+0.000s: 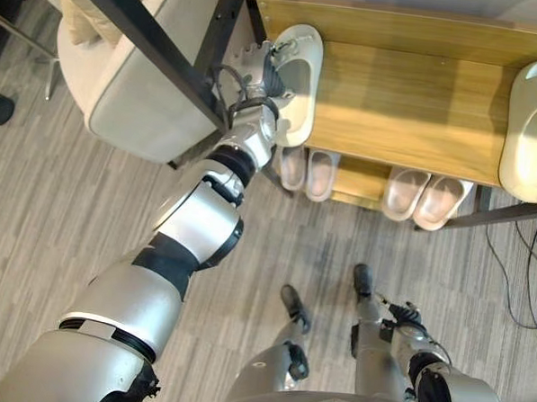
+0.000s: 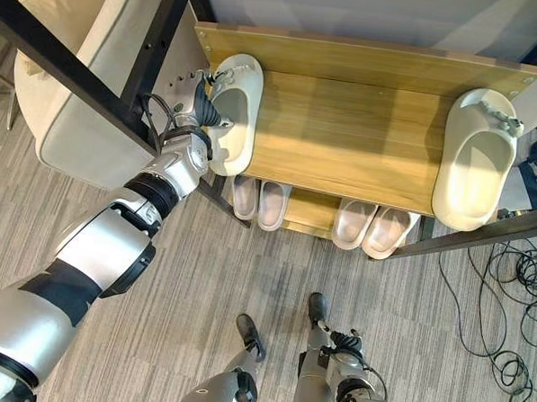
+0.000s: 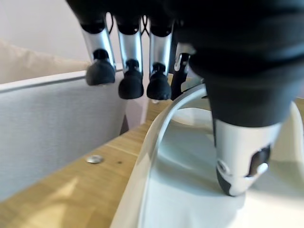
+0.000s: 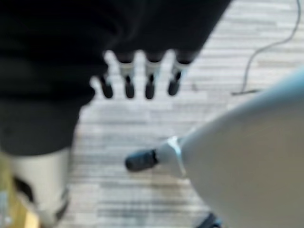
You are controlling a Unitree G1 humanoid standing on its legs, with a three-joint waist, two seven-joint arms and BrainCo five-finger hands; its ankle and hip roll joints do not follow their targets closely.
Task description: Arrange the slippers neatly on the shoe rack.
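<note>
A pale green slipper [image 1: 301,95] lies at the left end of the shoe rack's top wooden shelf [image 1: 400,100], toe toward the back. My left hand [image 1: 261,79] straddles its left rim. The thumb [image 3: 240,156] rests on the insole [image 3: 190,190], and the straight fingers [image 3: 130,80] hang outside over the shelf without touching the rim. The matching slipper [image 2: 473,162] lies at the right end of the same shelf. My right hand [image 4: 137,80] hangs low over the floor with relaxed fingers, holding nothing.
Two pairs of pinkish slippers [image 1: 306,171] [image 1: 426,196] sit on the lower shelf. A beige cushioned seat [image 1: 140,77] stands close to the rack's left side. Cables [image 2: 506,303] lie on the floor at the right.
</note>
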